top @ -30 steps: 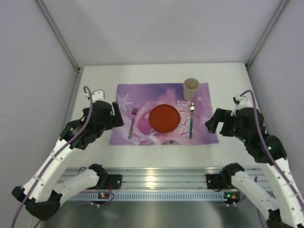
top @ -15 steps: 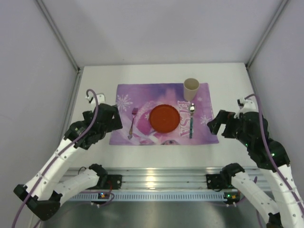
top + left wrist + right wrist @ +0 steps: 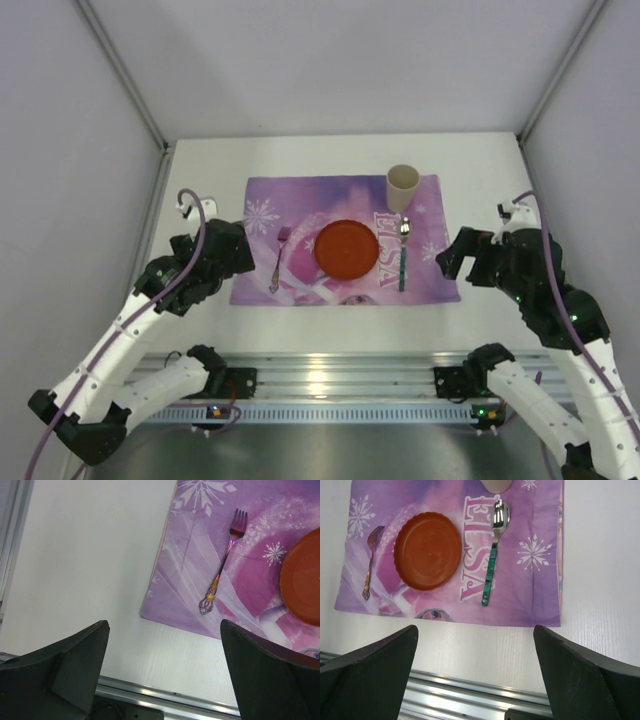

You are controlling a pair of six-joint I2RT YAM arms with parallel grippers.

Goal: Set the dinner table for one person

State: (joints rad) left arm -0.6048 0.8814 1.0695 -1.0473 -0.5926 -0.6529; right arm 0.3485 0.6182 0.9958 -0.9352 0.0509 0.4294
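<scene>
The white dinner table [image 3: 205, 165] carries a purple snowflake placemat [image 3: 300, 195]. On the mat lie an orange plate [image 3: 347, 249], a pink fork [image 3: 279, 258] to its left, a green-handled spoon [image 3: 403, 255] to its right and a beige cup [image 3: 402, 186] at the far right corner. My left gripper [image 3: 240, 256] hovers open just left of the mat's near-left corner, empty. My right gripper [image 3: 450, 262] hovers open off the mat's right edge, empty. The left wrist view looks between the open fingers at the fork [image 3: 225, 560]. The right wrist view shows the plate [image 3: 427, 550] and spoon [image 3: 492, 555].
A silver aluminium rail [image 3: 340, 375] runs along the table's near edge, with both arm bases bolted to it. White walls enclose the table on the left, right and far sides. Bare tabletop [image 3: 90, 555] lies left of the mat.
The left arm has drawn back a little toward the near edge, away from the mat. The right arm shifted slightly. Both grippers stayed open, and nothing on the mat moved.
</scene>
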